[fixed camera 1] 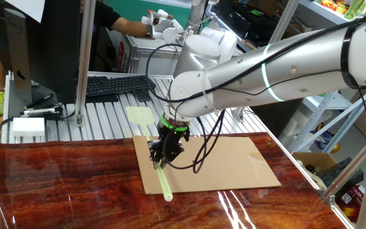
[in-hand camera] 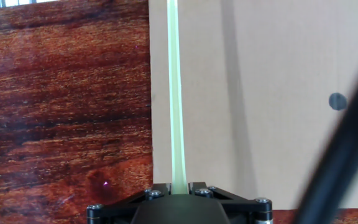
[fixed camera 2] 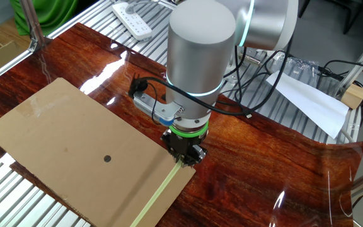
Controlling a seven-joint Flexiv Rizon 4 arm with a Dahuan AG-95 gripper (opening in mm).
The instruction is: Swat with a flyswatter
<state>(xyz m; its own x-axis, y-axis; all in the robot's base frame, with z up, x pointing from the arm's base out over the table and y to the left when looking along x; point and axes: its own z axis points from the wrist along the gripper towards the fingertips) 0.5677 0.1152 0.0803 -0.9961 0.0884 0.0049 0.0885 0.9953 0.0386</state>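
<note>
Cardboard sheet (fixed camera 2: pixel 74 145) under flyswatter (fixed camera 1: pixel 150 137)

The gripper (fixed camera 2: pixel 186 154) points down at the edge of the cardboard sheet (fixed camera 2: pixel 74 142), its jaws closed on the flyswatter (fixed camera 2: pixel 159 192) handle, which runs away from it along that edge. A dark dot (fixed camera 2: pixel 107 158) marks the cardboard beside it. Behind it lies white paper (fixed camera 2: pixel 311 104).

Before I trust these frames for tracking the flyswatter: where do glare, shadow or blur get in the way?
One fixed view: white glare streaks on the glossy tabletop, flyswatter sharp. The other fixed view: reflections on the wood, the handle plainly visible. Hand view: a soft shadow on the cardboard sheet beside the handle, and a blurred dark cable crosses the right.
</note>
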